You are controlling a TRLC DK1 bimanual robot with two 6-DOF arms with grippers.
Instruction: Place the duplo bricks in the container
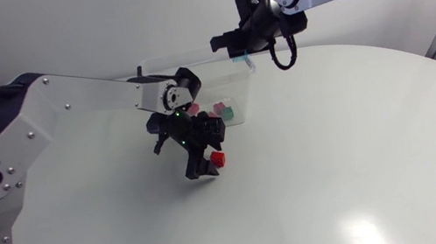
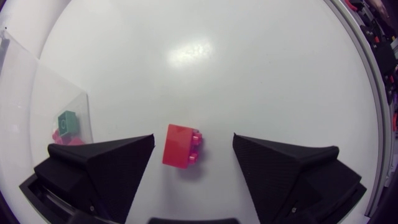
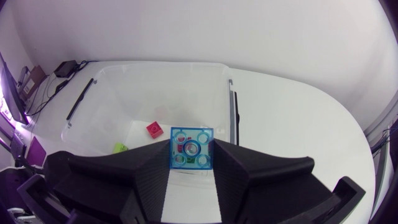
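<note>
Duplo bricks: one red brick (image 2: 181, 146) lies on its side on the white table (image 1: 340, 163), just outside the container. One see-through blue brick (image 3: 192, 148) is held in the air above the container. A few more bricks already lie inside it, among them a small red one (image 3: 154, 129) and a green one (image 3: 120, 147).
Container: a clear plastic tub (image 3: 161, 63) near the far edge of the table, open at the top.
Left gripper (image 2: 194, 149): spread wide and low over the table, one finger on each side of the red brick and neither touching it. The brick sits a little nearer one finger, and its studs face the other.
Right gripper (image 3: 191, 155): closed on the blue brick from two sides, above the tub and close to its near wall.
Risk, red brick: because it is off-centre, the nearer finger would probably reach it first and could push or turn it. The studded side also gives a poorer surface to grip, so the brick might slip out.
Risk, blue brick: if let go this near the wall, it could hit the rim and bounce onto the table.
Risk, arms: both work beside the same tub, so lifting the red brick across could bring the left arm close to the right.
</note>
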